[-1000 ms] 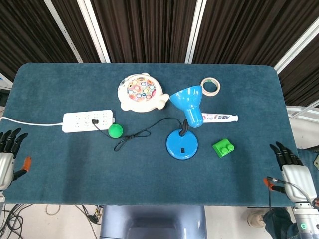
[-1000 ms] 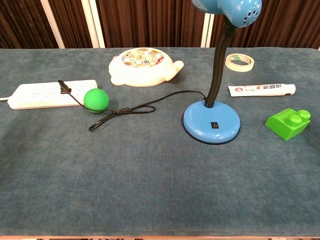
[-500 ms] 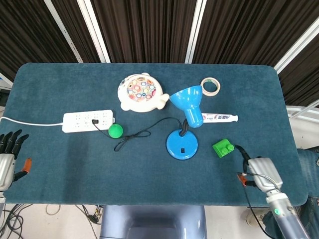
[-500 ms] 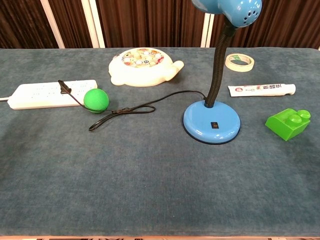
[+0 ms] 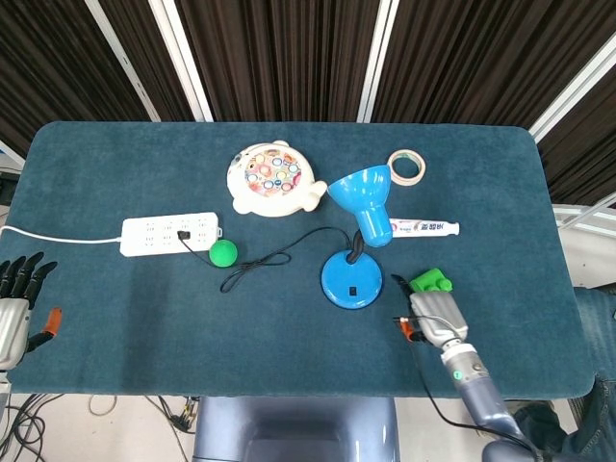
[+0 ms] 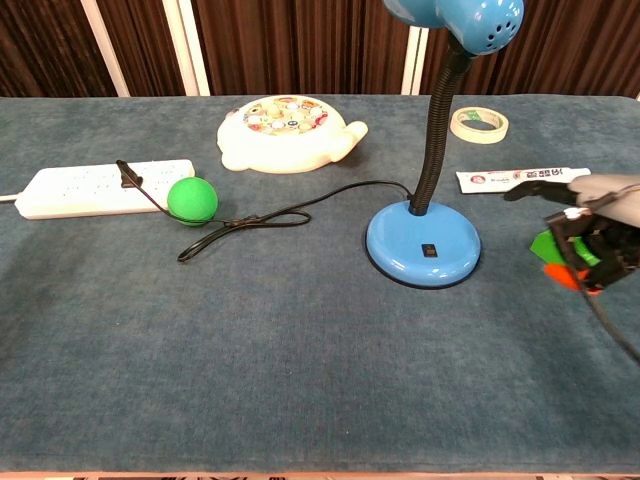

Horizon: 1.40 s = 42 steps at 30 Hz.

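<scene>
Right hand (image 5: 435, 316) over green plastic two-stud brick (image 5: 430, 282), just right of blue desk lamp base (image 5: 351, 279). Brick on blue felt table (image 5: 115, 308), mostly hidden under hand in chest view. Fingers not visibly closed on brick; grip state unclear, cannot tell. Judged step: reach towards lamp switch, to press it. Next move calls for moving hand left to lamp base, putting forefinger on switch, leaving brick. Left hand (image 5: 13, 306) far left of lamp at table edge, fingers spread, holding nothing.

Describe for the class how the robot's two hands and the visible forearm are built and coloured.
The right hand has a silver-grey back, black fingers and an orange-red thumb part; a thin dark cable trails down beside its grey-blue forearm, which carries a small green light. The left hand matches: silver, black fingers, orange-red piece.
</scene>
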Each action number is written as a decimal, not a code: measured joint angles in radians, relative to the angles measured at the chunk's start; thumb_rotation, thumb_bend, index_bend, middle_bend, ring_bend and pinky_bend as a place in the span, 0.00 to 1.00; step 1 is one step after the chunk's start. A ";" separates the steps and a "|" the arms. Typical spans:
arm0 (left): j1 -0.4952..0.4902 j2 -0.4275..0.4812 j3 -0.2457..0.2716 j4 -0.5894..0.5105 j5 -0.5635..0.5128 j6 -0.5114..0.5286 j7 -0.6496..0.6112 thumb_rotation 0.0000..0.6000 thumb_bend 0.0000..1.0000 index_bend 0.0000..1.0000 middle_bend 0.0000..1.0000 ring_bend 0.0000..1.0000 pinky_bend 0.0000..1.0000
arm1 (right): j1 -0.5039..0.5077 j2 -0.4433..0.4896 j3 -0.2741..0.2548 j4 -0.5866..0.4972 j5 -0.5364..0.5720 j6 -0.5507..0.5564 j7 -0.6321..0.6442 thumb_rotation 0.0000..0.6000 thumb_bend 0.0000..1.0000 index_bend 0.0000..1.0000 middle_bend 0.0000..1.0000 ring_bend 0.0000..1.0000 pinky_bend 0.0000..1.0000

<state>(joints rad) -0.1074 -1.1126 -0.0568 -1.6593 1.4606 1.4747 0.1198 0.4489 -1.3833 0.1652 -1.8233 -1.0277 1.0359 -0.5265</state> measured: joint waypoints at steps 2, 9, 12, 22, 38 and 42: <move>0.000 0.000 0.000 0.000 0.000 0.000 0.000 1.00 0.44 0.13 0.03 0.00 0.00 | 0.019 -0.024 0.003 -0.004 0.025 0.004 -0.034 1.00 0.48 0.09 0.74 0.78 0.75; 0.002 -0.002 -0.002 0.000 -0.007 0.002 0.003 1.00 0.44 0.13 0.03 0.00 0.00 | 0.062 -0.081 -0.004 -0.019 0.094 0.023 -0.103 1.00 0.48 0.09 0.74 0.78 0.80; 0.002 -0.002 -0.002 -0.001 -0.010 0.000 0.004 1.00 0.44 0.13 0.03 0.00 0.00 | 0.078 -0.098 -0.009 -0.022 0.116 0.027 -0.118 1.00 0.48 0.09 0.74 0.78 0.81; 0.002 -0.004 -0.002 -0.003 -0.015 -0.004 0.008 1.00 0.44 0.13 0.03 0.00 0.00 | 0.118 -0.124 -0.015 -0.026 0.173 0.029 -0.140 1.00 0.48 0.09 0.74 0.78 0.86; 0.003 -0.005 -0.001 -0.002 -0.015 -0.005 0.008 1.00 0.44 0.13 0.03 0.00 0.00 | 0.164 -0.164 -0.053 0.007 0.223 0.035 -0.162 1.00 0.48 0.09 0.74 0.78 0.93; 0.003 -0.005 -0.001 -0.002 -0.016 -0.005 0.008 1.00 0.44 0.13 0.03 0.00 0.00 | 0.169 -0.168 -0.056 0.014 0.230 0.036 -0.157 1.00 0.48 0.09 0.74 0.78 0.94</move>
<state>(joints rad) -0.1042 -1.1175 -0.0578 -1.6616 1.4450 1.4702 0.1280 0.6181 -1.5512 0.1090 -1.8098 -0.7979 1.0721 -0.6832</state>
